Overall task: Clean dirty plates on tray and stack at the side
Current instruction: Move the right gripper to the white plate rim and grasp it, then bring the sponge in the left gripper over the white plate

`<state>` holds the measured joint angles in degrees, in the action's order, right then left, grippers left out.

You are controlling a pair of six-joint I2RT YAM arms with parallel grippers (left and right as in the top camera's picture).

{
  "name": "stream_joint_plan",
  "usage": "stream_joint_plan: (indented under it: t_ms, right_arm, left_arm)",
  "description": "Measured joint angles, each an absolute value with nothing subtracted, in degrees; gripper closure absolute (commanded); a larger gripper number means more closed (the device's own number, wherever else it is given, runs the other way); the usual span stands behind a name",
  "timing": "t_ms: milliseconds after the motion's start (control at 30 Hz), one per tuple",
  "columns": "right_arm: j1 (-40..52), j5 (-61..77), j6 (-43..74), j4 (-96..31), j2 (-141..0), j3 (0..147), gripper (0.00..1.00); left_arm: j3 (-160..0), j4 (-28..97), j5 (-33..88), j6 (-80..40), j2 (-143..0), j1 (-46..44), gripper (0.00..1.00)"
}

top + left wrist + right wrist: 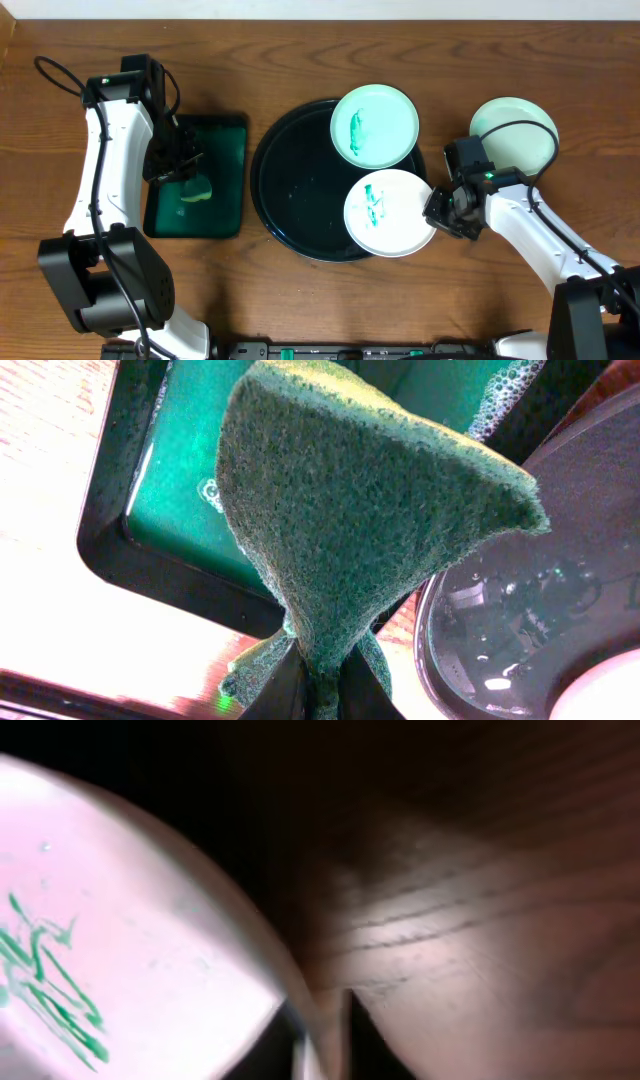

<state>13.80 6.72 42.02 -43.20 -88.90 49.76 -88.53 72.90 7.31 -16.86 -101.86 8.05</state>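
Observation:
The glossy black tray [290,190] carries two plates. The far one [375,124] is pale aqua with a green smear. The near plate [392,212] is white with green streaks [50,980]. My right gripper [435,208] sits at this plate's right rim, and in the right wrist view its jaws [335,1030] are closing on the plate's edge [130,940]. A third plate [513,135] lies on the table to the right of the tray. My left gripper [320,685] is shut on a green sponge [360,520], held above the green tray.
A dark green rectangular tray [225,170] holding soapy water lies left of the black tray, with the sponge [196,190] over it. The black tray's wet rim [540,610] shows in the left wrist view. Bare wooden table surrounds everything.

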Motion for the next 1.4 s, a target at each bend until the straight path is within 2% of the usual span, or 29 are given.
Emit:
stream_joint_plan:
  t_ms: [300,600,833,1033,1400]
  right_arm:
    - [14.7,8.5,39.8,-39.3,-88.9,49.7,0.99]
    - [24.6,11.8,31.3,-32.7,-88.9,49.7,0.99]
    - [24.9,12.0,31.2,-27.4,-91.2,49.7,0.99]
    - [25.0,13.8,31.6,-23.4,-98.2,49.7,0.99]
    - [24.4,15.5,32.1,-22.9,-99.0,49.9,0.99]
  left_arm:
    - [-88.5,72.9,7.3,-16.9,-101.9,8.1,0.93]
    - [-88.5,72.9,7.4,-16.8,-101.9,8.1,0.93]
    - [-88.5,71.5,8.9,-15.1,-101.9,7.0,0.93]
    - [-88.5,69.6,9.1,-14.7,-101.9,1.4,0.93]
    - [-88.5,67.6,9.9,-16.4,-102.9,-10.2,0.93]
